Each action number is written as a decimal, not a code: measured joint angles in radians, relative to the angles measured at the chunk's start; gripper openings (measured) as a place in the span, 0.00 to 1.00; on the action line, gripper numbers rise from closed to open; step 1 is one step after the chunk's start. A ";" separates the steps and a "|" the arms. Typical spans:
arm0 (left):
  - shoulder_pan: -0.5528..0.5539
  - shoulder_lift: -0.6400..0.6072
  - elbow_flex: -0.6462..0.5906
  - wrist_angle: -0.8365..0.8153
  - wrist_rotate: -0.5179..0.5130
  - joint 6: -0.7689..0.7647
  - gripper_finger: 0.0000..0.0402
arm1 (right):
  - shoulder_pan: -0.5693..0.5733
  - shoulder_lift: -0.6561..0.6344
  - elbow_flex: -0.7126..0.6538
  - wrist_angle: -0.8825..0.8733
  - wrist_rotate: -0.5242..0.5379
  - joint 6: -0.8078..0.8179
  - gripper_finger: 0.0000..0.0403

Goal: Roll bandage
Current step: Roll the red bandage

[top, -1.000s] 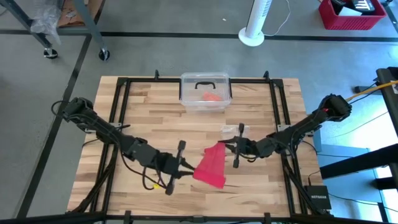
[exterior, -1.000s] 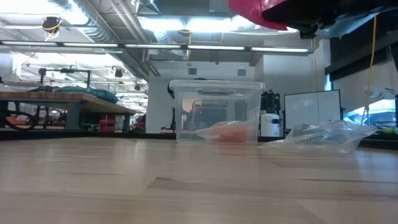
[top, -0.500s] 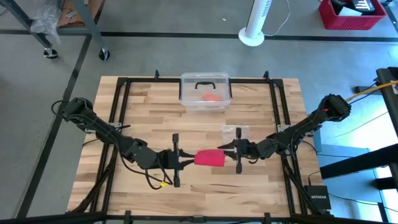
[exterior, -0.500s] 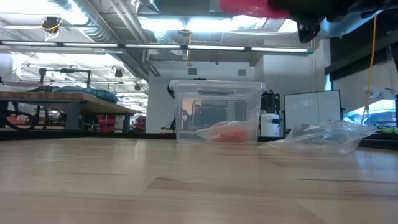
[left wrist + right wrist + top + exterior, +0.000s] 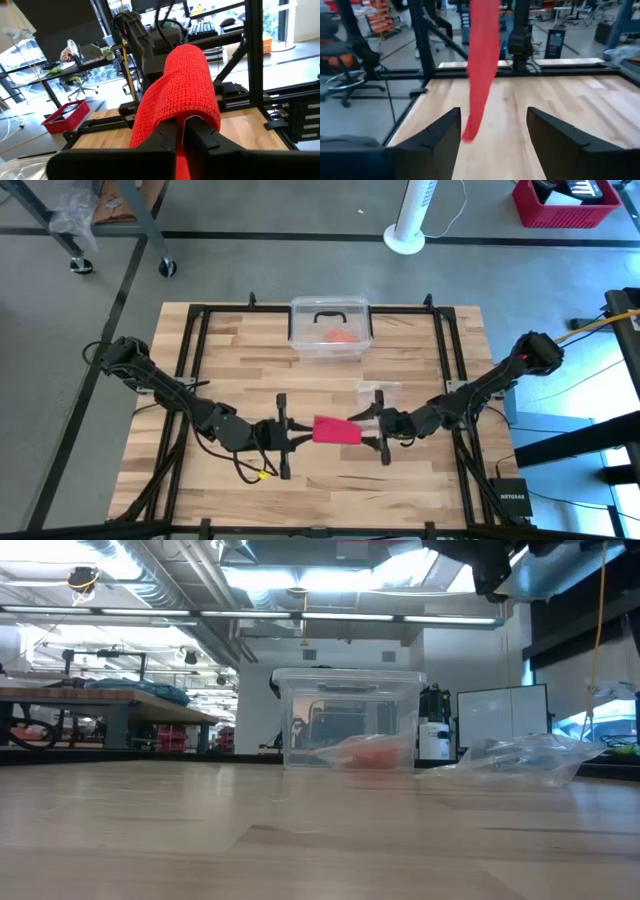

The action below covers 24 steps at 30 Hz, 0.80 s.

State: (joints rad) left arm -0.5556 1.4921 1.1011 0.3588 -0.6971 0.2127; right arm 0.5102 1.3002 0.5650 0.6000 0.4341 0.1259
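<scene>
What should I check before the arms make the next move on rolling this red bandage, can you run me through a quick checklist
1. Left gripper shut on the bandage: ok, its fingers pinch the red cloth.
2. Right gripper clear of the cloth: ok, the fingers stand open with the bandage hanging ahead of them, ungripped.
3. Bandage off the table: ok, it hangs in the air between both arms.
4. Loose tail under control: not ok, one end dangles free in the right wrist view.
5. Plastic bag out of the path: cannot tell, it lies close behind the right gripper.
6. Clear box far from the work: ok, it sits at the table's far edge.
</scene>
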 joint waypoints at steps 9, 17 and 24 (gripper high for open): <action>0.000 0.000 0.000 0.017 -0.024 0.004 0.01 | 0.000 0.089 0.000 0.070 0.042 0.029 0.49; 0.006 0.001 0.000 0.017 -0.025 0.003 0.01 | 0.000 0.104 0.000 0.098 0.081 0.028 0.47; 0.006 0.001 0.000 0.005 -0.025 0.003 0.01 | 0.000 0.104 0.000 0.172 0.115 0.027 0.47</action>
State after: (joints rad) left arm -0.5494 1.4929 1.1011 0.3635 -0.7219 0.2161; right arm 0.5102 1.4043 0.5648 0.7715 0.5491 0.1533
